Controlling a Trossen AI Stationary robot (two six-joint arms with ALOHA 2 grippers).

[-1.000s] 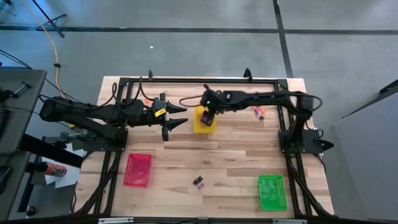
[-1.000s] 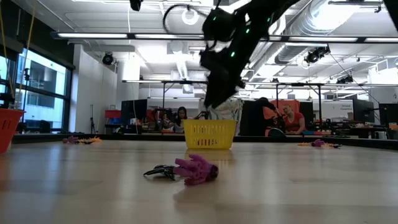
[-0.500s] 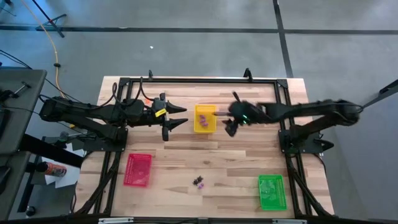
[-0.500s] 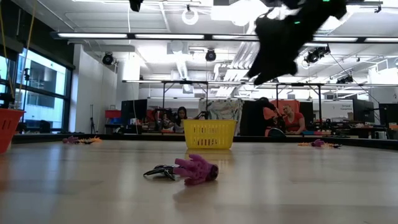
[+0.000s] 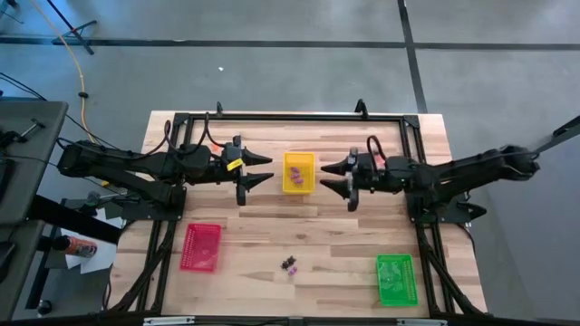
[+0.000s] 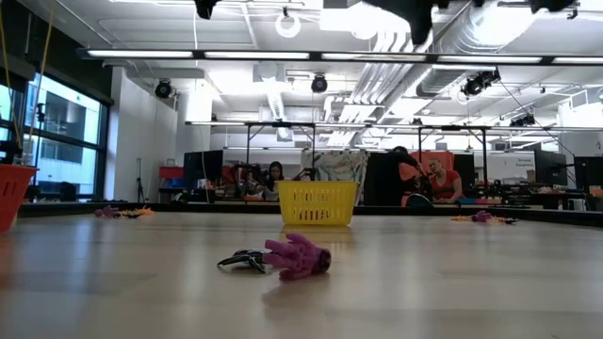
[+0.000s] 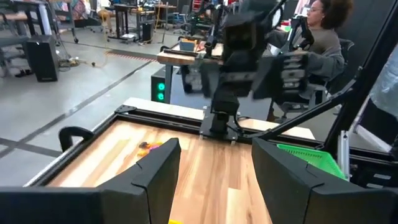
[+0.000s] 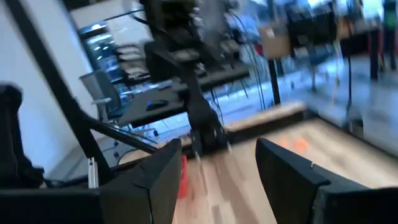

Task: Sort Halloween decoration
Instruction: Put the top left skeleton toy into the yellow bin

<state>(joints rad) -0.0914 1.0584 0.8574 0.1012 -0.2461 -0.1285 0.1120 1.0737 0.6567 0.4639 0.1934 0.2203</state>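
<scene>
The Halloween decoration lies scattered. A purple trinket (image 6: 297,256) and a black one (image 6: 243,259) rest on the wood near the front middle (image 5: 290,264). Purple pieces (image 5: 296,169) lie inside the yellow tray (image 5: 298,172). An orange piece (image 7: 148,147) lies near the far left rail. My left gripper (image 5: 265,169) hangs open above the table, left of the yellow tray, pointing level at it. My right gripper (image 5: 326,176) hangs open just right of the tray, level and facing the left one. Nothing is between either pair of fingers (image 7: 214,180) (image 8: 217,180).
A red tray (image 5: 201,246) sits near the front left and a green tray (image 5: 394,279) at the front right. A black frame (image 5: 290,118) borders the work area. More small trinkets lie at the far left (image 6: 122,212) and far right (image 6: 485,217). People sit in the room beyond.
My right gripper has drawn back from over the yellow tray toward the table's right edge and risen, tipping from pointing down to level. Its fingers stay as far apart as before. The purple pieces now show uncovered in the tray.
</scene>
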